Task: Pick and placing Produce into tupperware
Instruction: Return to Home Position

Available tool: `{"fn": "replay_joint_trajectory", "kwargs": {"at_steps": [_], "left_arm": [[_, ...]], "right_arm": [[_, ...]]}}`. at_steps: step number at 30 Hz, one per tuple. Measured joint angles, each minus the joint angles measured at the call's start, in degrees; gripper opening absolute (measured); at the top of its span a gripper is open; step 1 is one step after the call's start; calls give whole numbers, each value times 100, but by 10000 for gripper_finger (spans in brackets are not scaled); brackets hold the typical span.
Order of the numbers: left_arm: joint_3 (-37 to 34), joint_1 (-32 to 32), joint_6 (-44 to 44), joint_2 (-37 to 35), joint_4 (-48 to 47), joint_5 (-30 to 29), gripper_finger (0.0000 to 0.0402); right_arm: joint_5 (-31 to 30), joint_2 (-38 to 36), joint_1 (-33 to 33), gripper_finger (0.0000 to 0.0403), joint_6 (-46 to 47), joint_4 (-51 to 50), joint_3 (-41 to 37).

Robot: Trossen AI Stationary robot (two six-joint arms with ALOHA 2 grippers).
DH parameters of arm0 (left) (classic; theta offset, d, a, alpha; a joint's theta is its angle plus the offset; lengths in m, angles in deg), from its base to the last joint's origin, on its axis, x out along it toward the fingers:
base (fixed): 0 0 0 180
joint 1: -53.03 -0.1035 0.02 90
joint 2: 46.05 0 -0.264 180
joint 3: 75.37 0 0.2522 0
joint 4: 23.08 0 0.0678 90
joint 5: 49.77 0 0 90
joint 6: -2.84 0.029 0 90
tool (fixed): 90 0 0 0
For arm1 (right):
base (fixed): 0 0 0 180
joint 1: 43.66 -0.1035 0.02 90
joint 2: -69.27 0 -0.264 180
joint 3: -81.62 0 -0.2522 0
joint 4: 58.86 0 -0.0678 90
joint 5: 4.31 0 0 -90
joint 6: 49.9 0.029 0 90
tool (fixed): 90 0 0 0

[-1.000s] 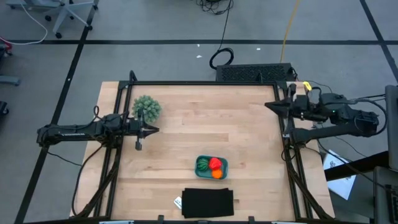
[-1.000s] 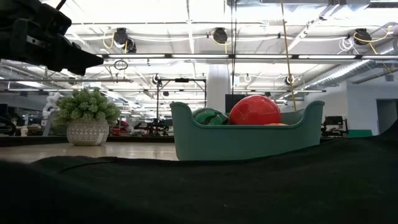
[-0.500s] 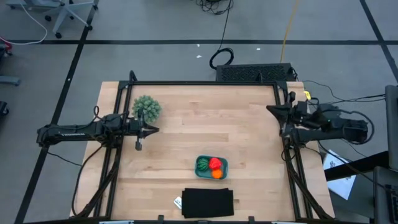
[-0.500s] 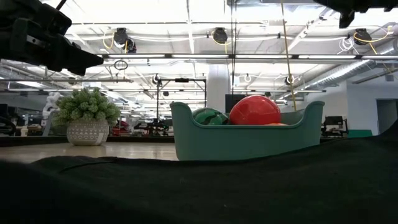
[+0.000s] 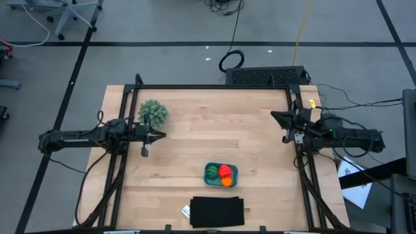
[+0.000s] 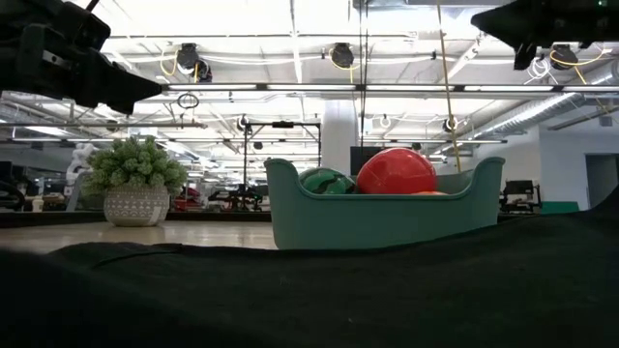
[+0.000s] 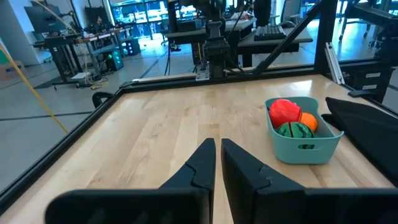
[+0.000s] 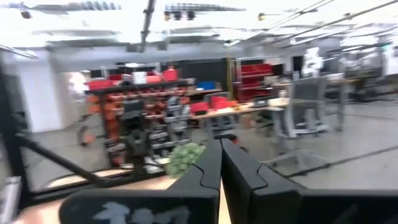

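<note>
Three produce [image 5: 225,171] inside tupperware [image 5: 236,175], lengthwise left-right.

Low view: the black mat [image 6: 309,300] hides the base of the tupperware [image 6: 387,217], whose wall conceals all but a sliver of the orange piece [image 6: 430,192] and the lower half of the watermelon piece [image 6: 327,180]. Right wrist view: the plant [image 8: 185,158] is a blurred green mass.

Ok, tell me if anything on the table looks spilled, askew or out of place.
Nothing stands out. The apple, orange and watermelon sit inside the upright tupperware, the plant stands upright, and the left gripper and right gripper hang shut and empty at the sides.
</note>
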Motion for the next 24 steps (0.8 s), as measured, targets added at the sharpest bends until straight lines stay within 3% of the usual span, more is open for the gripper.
{"fn": "replay_joint_trajectory", "kwargs": {"at_steps": [5, 12, 18, 24], "left_arm": [[0, 0, 5, 0, 0, -1, 31], [0, 0, 15, 0, -27, -3, 31], [0, 0, 199, 0, -33, -5, 31], [0, 2, 304, 0, -35, -42, 31]], "right_arm": [[660, 0, 95, 0, 212, 544, -492], [668, 0, 219, 0, 212, 1639, -1360], [727, 0, 753, 0, 128, 1614, -1483], [1967, -2, 1372, 0, 373, 1615, -1483]]}}
